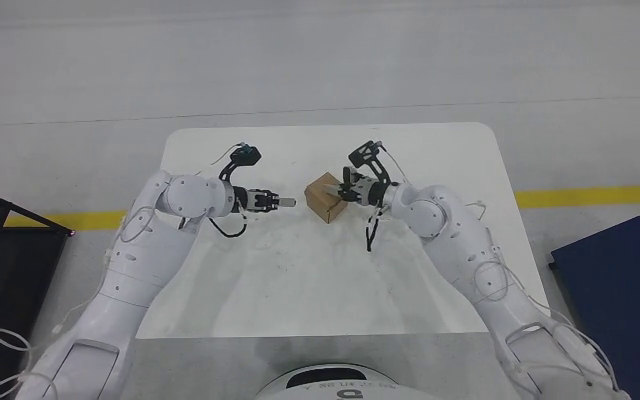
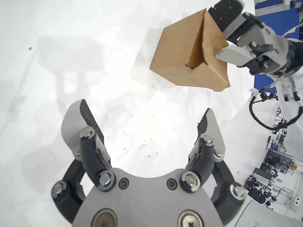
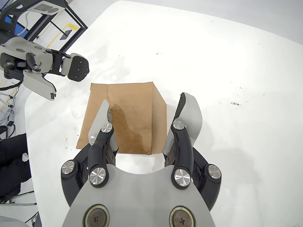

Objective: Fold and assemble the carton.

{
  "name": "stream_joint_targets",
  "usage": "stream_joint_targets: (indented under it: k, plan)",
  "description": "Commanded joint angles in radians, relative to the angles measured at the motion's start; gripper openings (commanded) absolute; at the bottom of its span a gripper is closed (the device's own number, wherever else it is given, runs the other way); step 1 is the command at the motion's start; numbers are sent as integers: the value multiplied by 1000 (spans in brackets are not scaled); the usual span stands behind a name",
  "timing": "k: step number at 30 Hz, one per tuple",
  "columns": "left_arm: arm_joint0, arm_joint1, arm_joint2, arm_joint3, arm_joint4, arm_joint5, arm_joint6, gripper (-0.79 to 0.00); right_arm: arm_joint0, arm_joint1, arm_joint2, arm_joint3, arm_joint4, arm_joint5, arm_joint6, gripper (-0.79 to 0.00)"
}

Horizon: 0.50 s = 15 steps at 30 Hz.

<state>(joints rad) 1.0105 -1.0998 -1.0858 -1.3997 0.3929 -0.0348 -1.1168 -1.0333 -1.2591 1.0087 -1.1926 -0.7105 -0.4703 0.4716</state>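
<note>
A small brown carton (image 1: 324, 196) stands tilted near the middle of the white table (image 1: 300, 290), its flaps partly folded with a slit between them (image 2: 189, 55). My right gripper (image 1: 348, 190) is partly open on the carton (image 3: 132, 114): one finger is tucked under a flap and the other is against the outer wall. In the left wrist view the right gripper (image 2: 221, 30) is at the carton's right side. My left gripper (image 2: 145, 109) is open and holds nothing. It hovers over the table a short way from the carton (image 1: 285, 201), pointing at it (image 3: 67, 82).
Bare white tabletop surrounds the carton on all sides. The table's rounded far corner (image 3: 123, 2) lies beyond the carton. Off the table, a black frame (image 1: 20, 225) stands at the left and a blue object (image 1: 600, 260) at the right.
</note>
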Motion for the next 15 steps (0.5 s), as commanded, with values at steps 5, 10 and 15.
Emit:
stream_joint_targets:
  k: [5, 10, 15]
  plan:
    - [-9, -2, 18, 1, -1, -2, 2, 0, -25, 4, 31, 4, 91, -8, 6, -388]
    - [-21, -6, 45, -4, 35, 2, 14, 0, -44, 8, 53, -1, 171, -9, 37, -443]
    - [-29, -11, 66, -6, 50, 27, 38, 0, -51, 10, 60, -7, 211, -1, 64, -453]
